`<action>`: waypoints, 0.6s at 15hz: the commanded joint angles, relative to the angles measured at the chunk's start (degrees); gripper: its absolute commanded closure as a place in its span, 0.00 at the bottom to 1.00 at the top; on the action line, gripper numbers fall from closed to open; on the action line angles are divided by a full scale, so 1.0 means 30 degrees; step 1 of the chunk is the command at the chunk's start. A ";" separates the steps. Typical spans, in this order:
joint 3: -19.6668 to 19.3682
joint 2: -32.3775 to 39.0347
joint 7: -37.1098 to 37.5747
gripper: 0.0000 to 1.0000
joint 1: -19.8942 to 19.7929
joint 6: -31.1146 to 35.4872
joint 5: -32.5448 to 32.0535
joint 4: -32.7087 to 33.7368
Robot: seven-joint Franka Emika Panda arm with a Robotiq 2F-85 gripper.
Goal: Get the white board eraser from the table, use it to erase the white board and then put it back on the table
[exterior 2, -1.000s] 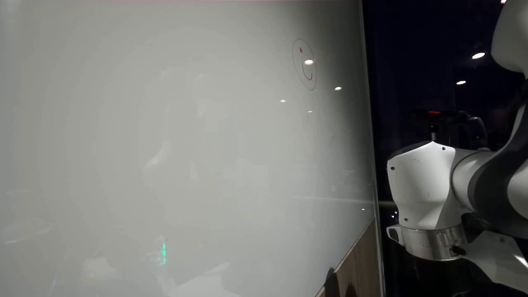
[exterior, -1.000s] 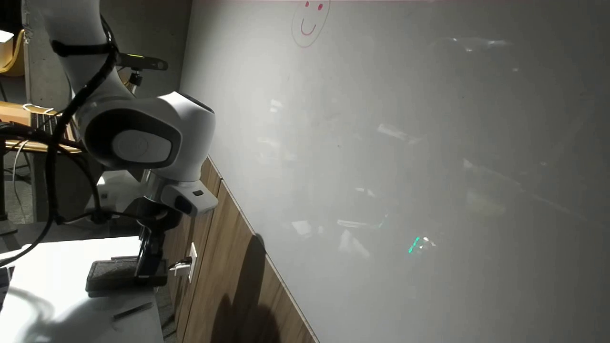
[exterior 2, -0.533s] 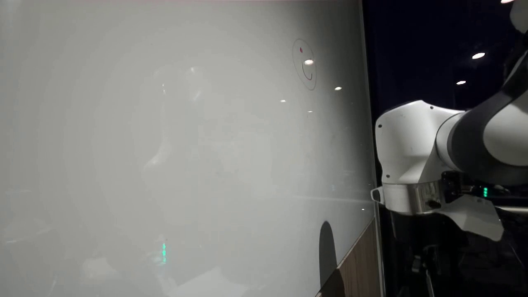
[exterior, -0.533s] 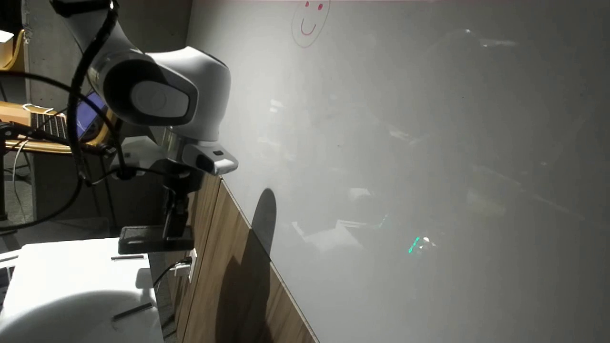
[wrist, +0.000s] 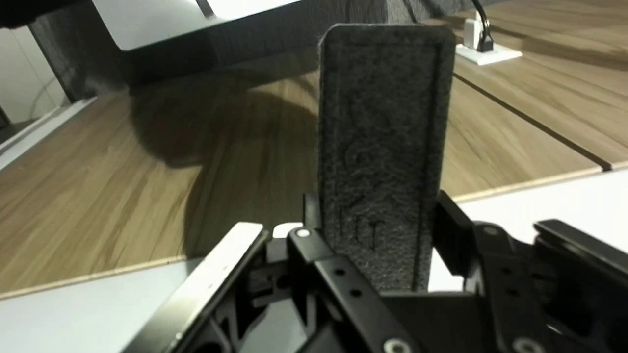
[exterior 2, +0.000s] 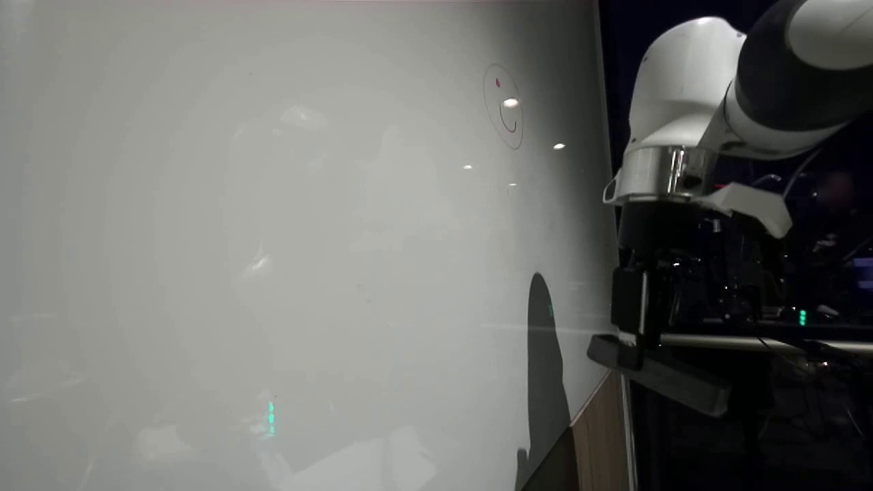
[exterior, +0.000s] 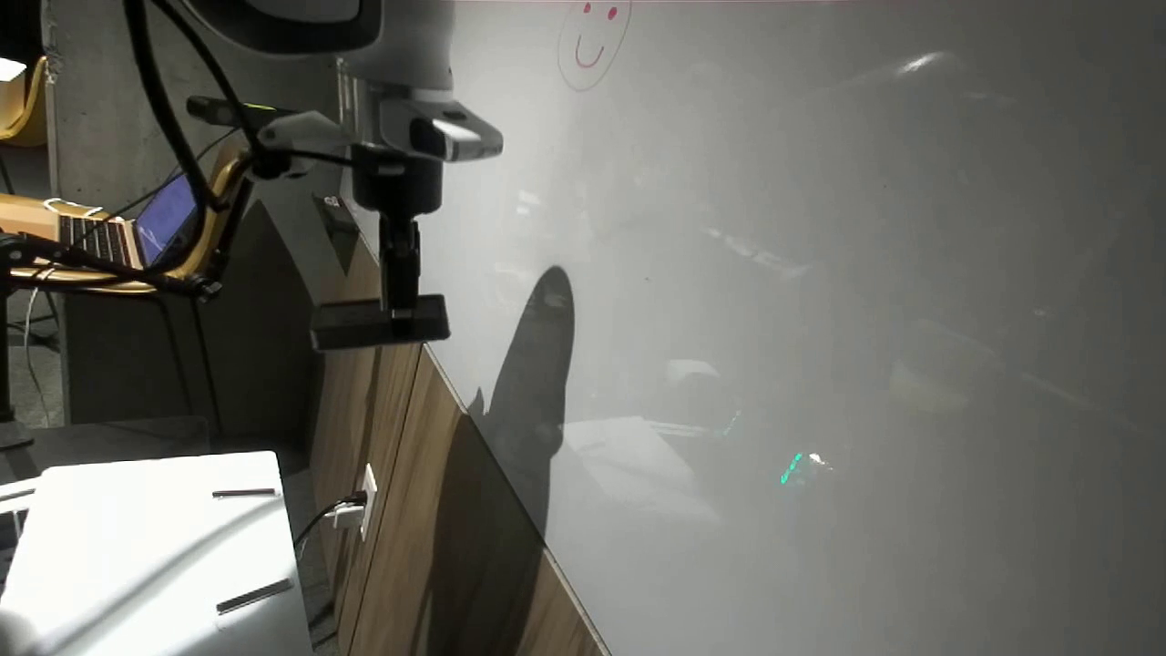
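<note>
- Holding the eraser [wrist: 385, 122] across its narrow width: the gripper [wrist: 380, 225], pointing down, its jaws against the block's two long sides.
- Eraser: dark grey, rectangular, in the air apart from the table [exterior: 137, 538], up and to the right of it, near the lower edge of the board [exterior: 911, 228]; whether it touches the board cannot be told.
- Textured side of the eraser turned towards the wrist view; the faint marks on it are too blurred to read.
- Board: a large, glossy, upright panel, filling most of both exterior views.
- Smiling face [exterior: 593, 44], in red, near the top of the board and well apart from the eraser.
- Green light [exterior: 791, 468]: a short row of dots low on the board.
- Shadow [exterior: 528, 392]: a rounded dark shape running from the board down onto the wood panelling [exterior: 401, 510].
- Outlet [exterior: 369, 483]: white, set in the panelling to the right of the table, with a plug [exterior: 349, 516] in it.
- Table: white, at the near left, with two thin dark strips [exterior: 254, 596] on its top.
- Laptop [exterior: 168, 219]: open, at the far left, on a wooden chair [exterior: 27, 219].
- Arm [exterior 2: 682, 88]: white with dark parts, at the right in an exterior view, above the gripper.
</note>
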 commanded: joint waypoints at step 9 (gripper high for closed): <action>0.0756 -0.2499 0.0349 0.69 -0.0372 -0.0201 0.0773 0.3721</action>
